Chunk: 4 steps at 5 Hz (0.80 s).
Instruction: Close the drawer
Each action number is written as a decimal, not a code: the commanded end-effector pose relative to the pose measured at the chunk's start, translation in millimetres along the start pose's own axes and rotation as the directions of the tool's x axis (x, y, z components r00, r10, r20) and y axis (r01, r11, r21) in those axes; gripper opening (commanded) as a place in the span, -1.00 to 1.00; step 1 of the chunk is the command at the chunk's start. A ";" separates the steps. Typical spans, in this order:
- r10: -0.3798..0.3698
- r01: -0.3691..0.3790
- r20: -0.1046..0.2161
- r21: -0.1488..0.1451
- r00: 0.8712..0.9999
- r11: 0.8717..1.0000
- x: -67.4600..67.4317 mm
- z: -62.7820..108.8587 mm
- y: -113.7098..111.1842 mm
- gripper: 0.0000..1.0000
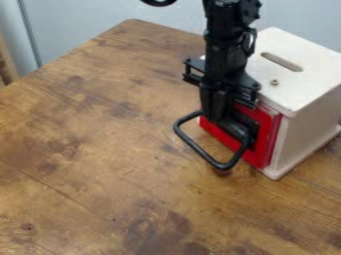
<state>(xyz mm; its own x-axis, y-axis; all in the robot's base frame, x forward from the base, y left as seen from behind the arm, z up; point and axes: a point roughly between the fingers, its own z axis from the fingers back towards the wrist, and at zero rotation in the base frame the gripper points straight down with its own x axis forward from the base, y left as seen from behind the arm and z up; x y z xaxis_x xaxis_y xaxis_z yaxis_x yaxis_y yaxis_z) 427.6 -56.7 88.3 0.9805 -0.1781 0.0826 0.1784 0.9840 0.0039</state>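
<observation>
The red drawer (264, 142) sticks partway out of the front of the white casing (304, 85). Its black front plate (230, 132) faces the table's middle, and its black wire loop handle (202, 149) lies low over the wood. My gripper (224, 118) points straight down, right at the drawer's front and over the plate, with its black fingers hiding the drawer's top edge. The dark fingers merge with the black plate, so I cannot tell how wide they stand or whether they grip anything.
The wooden table (94, 149) stretches left and toward the camera from the casing. The casing sits near the right edge, with a slot (281, 64) in its top. A pale wall stands behind the table.
</observation>
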 end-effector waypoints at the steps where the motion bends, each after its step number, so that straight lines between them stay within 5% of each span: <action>1: 0.081 -0.081 0.013 0.016 0.997 0.997 -5.2 -2.9 23.0 1.00; 2: 0.131 -0.131 0.021 0.013 0.991 0.991 -8.0 0.1 30.9 1.00; 4: 0.041 -0.041 0.018 0.002 0.999 0.999 5.7 -29.1 16.3 1.00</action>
<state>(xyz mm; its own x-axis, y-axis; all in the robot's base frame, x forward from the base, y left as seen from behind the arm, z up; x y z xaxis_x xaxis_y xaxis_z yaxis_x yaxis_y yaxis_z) 435.7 -41.1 85.0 0.9829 -0.1348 0.1256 0.1359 0.9907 -0.0002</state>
